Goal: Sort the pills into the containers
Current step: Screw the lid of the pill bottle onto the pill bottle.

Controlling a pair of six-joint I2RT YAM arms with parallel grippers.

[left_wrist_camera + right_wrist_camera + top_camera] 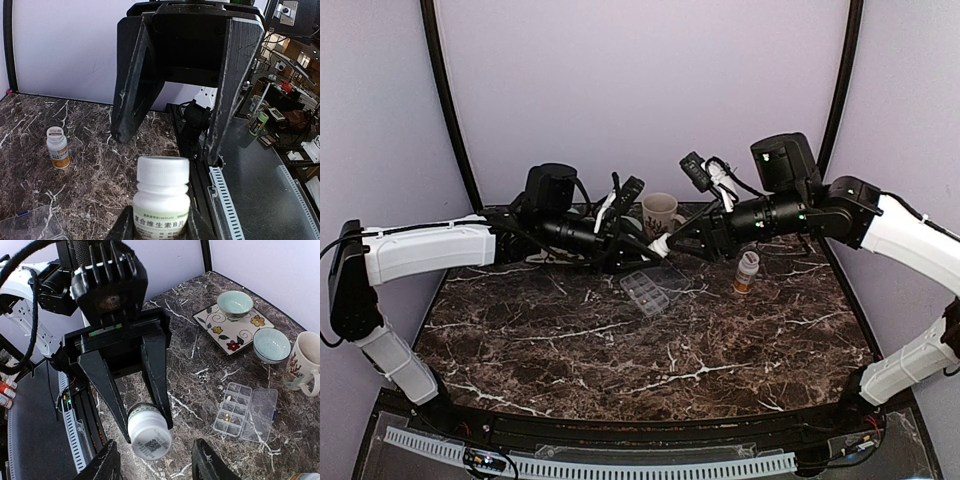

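The clear organiser box (645, 292) lies lid-open on the marble, with a few small pills in its compartments (232, 407); its corner shows in the left wrist view (27, 226). My left gripper (160, 227) is shut on a white pill bottle (161, 200) with a green label and holds it in the air at the table's centre back (660, 245). My right gripper (159, 465) is open and faces the bottle's cap end (149, 434), with its fingers apart from it. In the left wrist view the right gripper (167, 147) stands wide open beyond the cap.
An amber pill bottle (747, 272) with a white cap stands right of the organiser. A mug (660, 212) stands at the back. Two pale green bowls (235, 302) (271, 345) sit on and beside a floral plate (220, 330).
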